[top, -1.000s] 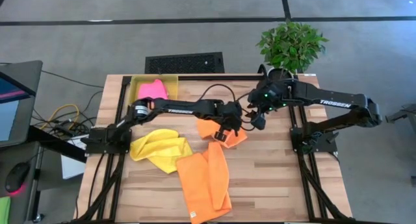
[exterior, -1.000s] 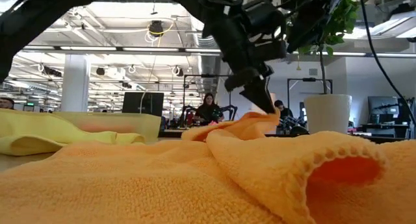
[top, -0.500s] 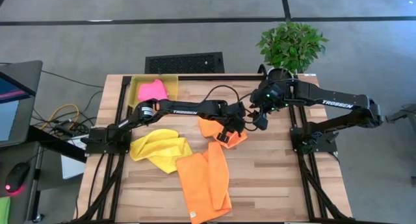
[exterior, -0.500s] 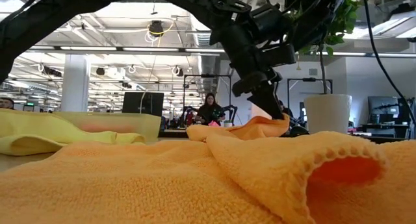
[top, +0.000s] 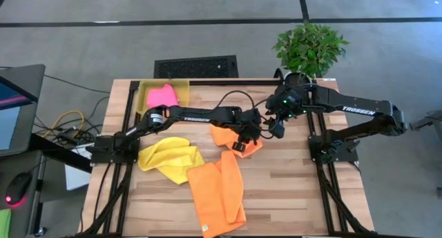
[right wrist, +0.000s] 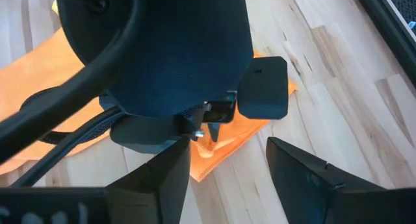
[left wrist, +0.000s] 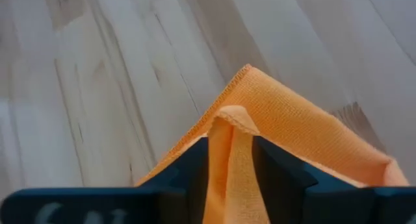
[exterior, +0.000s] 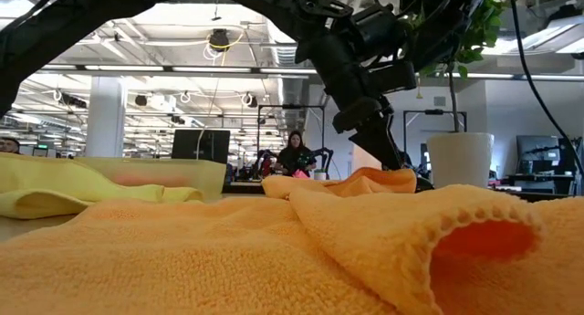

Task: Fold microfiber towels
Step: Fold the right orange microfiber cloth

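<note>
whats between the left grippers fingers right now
A corner fold of the small orange towel stands between the left gripper fingers, seen in the left wrist view; wooden table beyond.

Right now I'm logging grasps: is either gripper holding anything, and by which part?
The left gripper has a corner fold of the smaller orange towel between its fingers; whether it grips cannot be told. The right gripper holds nothing.

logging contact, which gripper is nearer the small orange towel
Left. The left gripper sits on the small orange towel, a corner between its fingers. The right gripper hovers open high above the table.
</note>
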Motion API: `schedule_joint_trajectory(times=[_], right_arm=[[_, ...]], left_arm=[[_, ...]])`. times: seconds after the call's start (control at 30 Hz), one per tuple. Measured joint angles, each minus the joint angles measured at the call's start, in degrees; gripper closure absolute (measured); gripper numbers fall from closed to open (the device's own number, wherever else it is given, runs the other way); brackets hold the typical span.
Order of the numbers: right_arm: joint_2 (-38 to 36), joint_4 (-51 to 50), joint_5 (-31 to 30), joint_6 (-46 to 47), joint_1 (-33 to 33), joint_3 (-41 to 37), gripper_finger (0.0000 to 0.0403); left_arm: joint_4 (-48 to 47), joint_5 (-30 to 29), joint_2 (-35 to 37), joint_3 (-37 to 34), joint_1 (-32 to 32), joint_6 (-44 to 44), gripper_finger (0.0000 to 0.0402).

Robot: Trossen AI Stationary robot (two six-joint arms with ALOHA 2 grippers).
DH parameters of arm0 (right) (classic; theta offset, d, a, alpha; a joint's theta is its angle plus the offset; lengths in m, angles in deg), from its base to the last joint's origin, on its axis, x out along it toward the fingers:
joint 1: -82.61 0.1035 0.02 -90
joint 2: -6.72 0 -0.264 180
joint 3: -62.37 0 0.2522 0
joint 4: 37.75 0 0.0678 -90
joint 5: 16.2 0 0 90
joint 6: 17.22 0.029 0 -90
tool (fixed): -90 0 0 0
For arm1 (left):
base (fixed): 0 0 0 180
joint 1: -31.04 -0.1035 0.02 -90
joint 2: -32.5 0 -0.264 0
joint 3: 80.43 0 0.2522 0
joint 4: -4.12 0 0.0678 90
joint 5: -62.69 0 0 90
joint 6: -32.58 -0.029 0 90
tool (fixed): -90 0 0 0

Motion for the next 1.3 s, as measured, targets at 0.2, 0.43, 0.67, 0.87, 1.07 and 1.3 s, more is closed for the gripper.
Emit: schedule_joint_trajectory(times=[0.2,0.43,0.67,0.87,1.07,1.3], right_arm=[[0.0,-1.3,-0.4,0.0,0.2,0.1,0.0178],[-1.0,-3.3,-0.3,-3.3,3.7,0.2,0.0178],[-2.6,-5.0,0.0,-5.1,10.1,0.2,0.0178],[-0.5,2.2,-0.1,-8.8,15.2,-2.6,0.0178],[3.1,10.5,-0.2,-11.8,15.5,-3.9,0.0178],[13.3,19.9,0.0,-21.1,15.8,-3.9,0.0178]], left_arm=[[-8.9,1.2,0.2,4.6,-0.6,12.0,0.0259],[-29.3,4.1,0.7,16.5,-1.4,15.0,0.0259],[-41.0,6.5,6.8,16.5,-0.9,22.3,0.0259],[-43.3,3.1,13.4,16.5,1.9,29.0,0.0259],[-45.5,-7.0,18.5,16.5,6.5,39.4,0.0259],[-51.3,-18.0,22.0,16.5,13.2,48.6,0.0259]])
